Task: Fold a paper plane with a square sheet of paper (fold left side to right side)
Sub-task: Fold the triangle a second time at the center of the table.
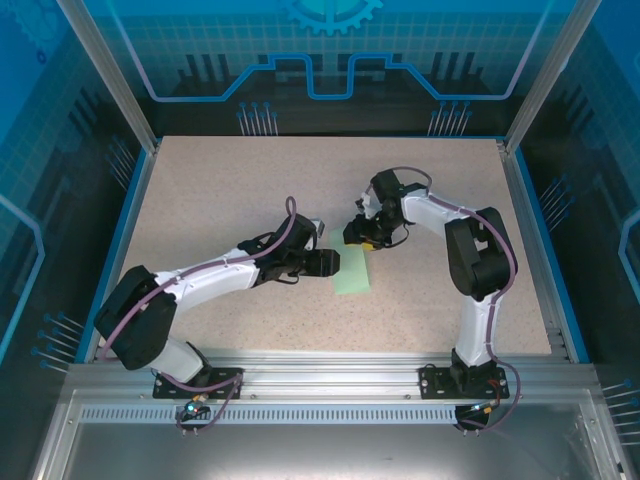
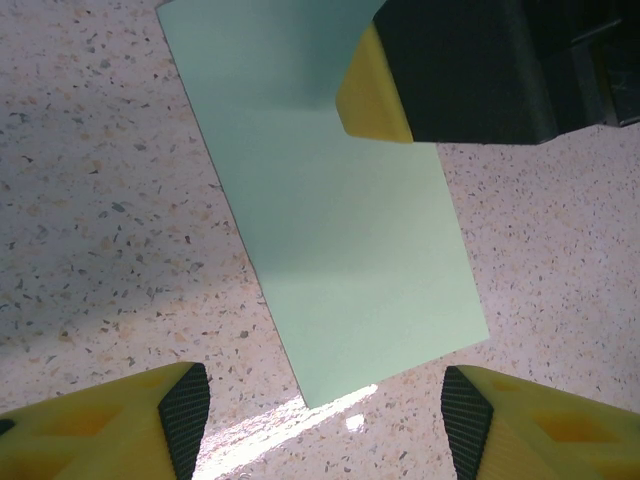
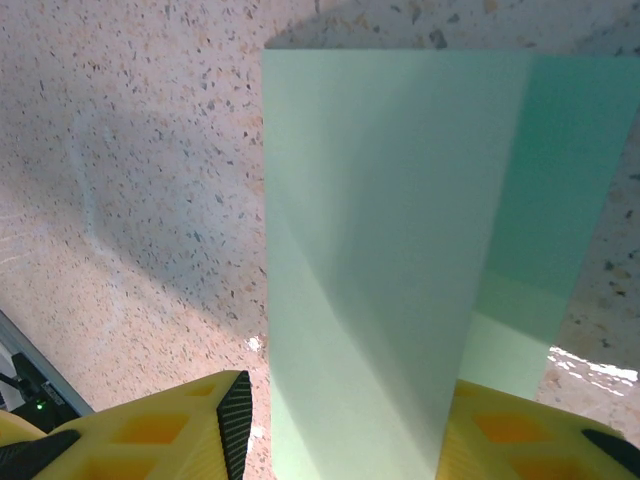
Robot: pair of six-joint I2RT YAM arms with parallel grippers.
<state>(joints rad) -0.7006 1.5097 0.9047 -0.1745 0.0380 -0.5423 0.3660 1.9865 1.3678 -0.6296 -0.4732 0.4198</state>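
Left tool (image 2: 325,405) wide open, empty, at left edge of the square sheet of paper (image 1: 352,270) on counter (image 1: 220,200). Right tool (image 3: 345,410) part open astride raised flap (image 3: 370,250) at far end, no pinch. Prob. halved; crease unpressed, nose/wing folds to go.

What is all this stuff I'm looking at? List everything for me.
sheet of paper: one, pale mint green, mid-table between the two grippers; one flap looks raised in the right wrist view.
table: one, speckled beige with blue edging, under everything.
enclosure walls: blue with printed line patterns, at the back and both sides.
metal rail: one, silver, along the near edge, carrying both arm bases.
left arm: one, white and black, reaching in from the near left.
right arm: one, white and black, reaching in from the near right.
left gripper: one, yellow and black, open, at the paper's left edge.
right gripper: one, yellow and black, open, at the paper's far end.
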